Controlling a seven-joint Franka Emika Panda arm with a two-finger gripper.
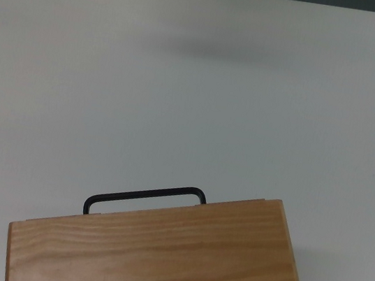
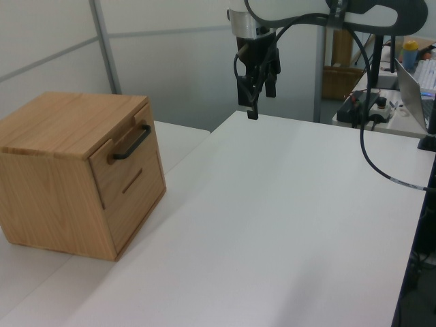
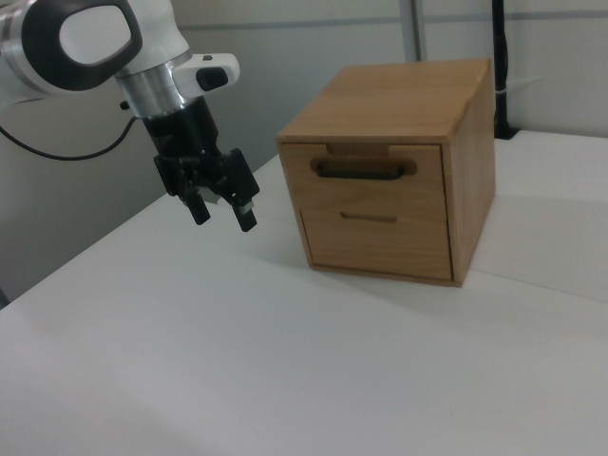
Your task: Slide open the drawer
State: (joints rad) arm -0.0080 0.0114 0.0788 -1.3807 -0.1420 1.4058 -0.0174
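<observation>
A light wooden cabinet (image 2: 54,184) stands on the white table (image 2: 286,218). Its upper drawer (image 3: 418,190) sits flush with the cabinet front and carries a thin black bar handle (image 3: 364,171) (image 2: 133,143) (image 1: 143,200). My gripper (image 3: 224,218) (image 2: 261,97) hangs open above the table with nothing between its black fingers (image 3: 247,217). It is well apart from the handle, off toward the right view's left. The top view shows only the cabinet top (image 1: 156,256), the handle and a soft shadow, not the gripper.
Below the drawer is a second front panel with a thin slot (image 3: 369,217). A side desk with cables and boxes (image 2: 371,102) stands beyond the table at the left view's right. A black cable (image 2: 381,167) hangs from the arm there.
</observation>
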